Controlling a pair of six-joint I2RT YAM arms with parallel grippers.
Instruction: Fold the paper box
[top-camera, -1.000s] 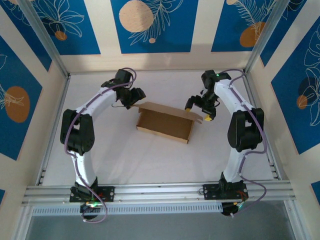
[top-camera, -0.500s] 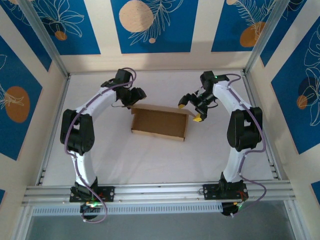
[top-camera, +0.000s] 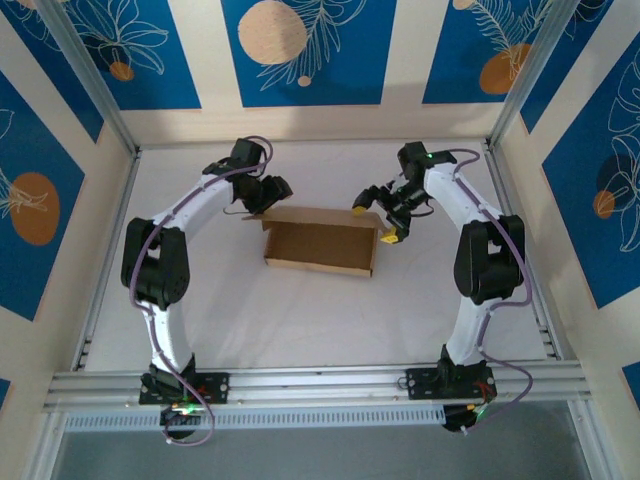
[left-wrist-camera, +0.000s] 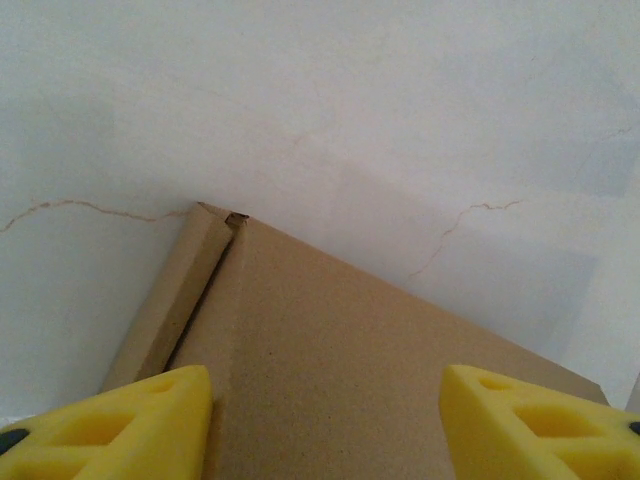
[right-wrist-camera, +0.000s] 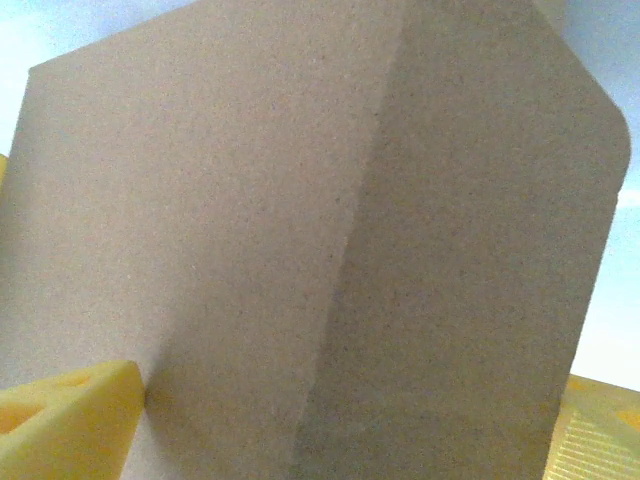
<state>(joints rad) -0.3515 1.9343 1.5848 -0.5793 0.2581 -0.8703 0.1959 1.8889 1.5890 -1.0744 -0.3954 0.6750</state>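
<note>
Right gripper (top-camera: 375, 224): jaws spread wide. The yellow fingers (right-wrist-camera: 65, 420) flank an upright, creased end flap of the paper box (top-camera: 320, 245). Whether the pads touch the cardboard cannot be told. The wrist pitches down toward the box's right end, and the white arm rises to a dark elbow, then drops to its base at the near rail.

Left gripper (top-camera: 264, 197): jaws apart, one finger on either side of a cardboard panel at the box's far-left corner, with no pinch evident. Its arm bows out to the left and returns to its base.

The box sits open-topped at mid-table (top-camera: 300, 310) between the two grippers, walls raised, long side running across, slightly skewed.
</note>
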